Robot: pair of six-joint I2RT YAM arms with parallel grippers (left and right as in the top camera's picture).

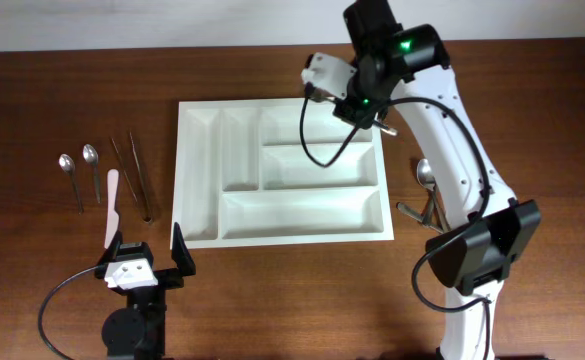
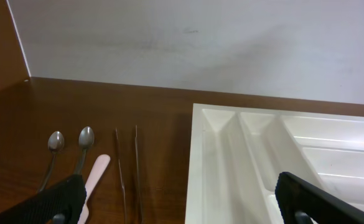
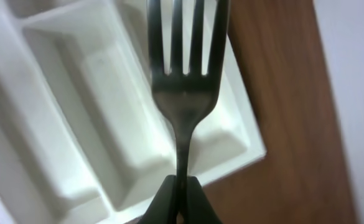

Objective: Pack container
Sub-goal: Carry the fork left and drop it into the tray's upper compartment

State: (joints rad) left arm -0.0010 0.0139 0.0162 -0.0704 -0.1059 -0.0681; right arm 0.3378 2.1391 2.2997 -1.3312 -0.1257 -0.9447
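Starting at eight o'clock, your left gripper [image 1: 145, 247] sits just short of the white plastic compartment tray [image 1: 272, 240], jaws spread wide and holding nothing. Two steel spoons [image 1: 91, 153], a pair of thin metal sticks [image 2: 136, 168] and a pale flat spatula [image 1: 113, 200] lie at nine o'clock, clear of the rim. Farther out, at one o'clock, your right gripper [image 3: 180, 193] pinches the handle of a steel fork [image 3: 185, 93], tines over the tray's far right corner. You appear mid-placement: next, lower the fork level into one compartment and release. Mind the dividers and outer rim below; more loose cutlery [image 1: 427, 188] lies at three o'clock, beside the arm.
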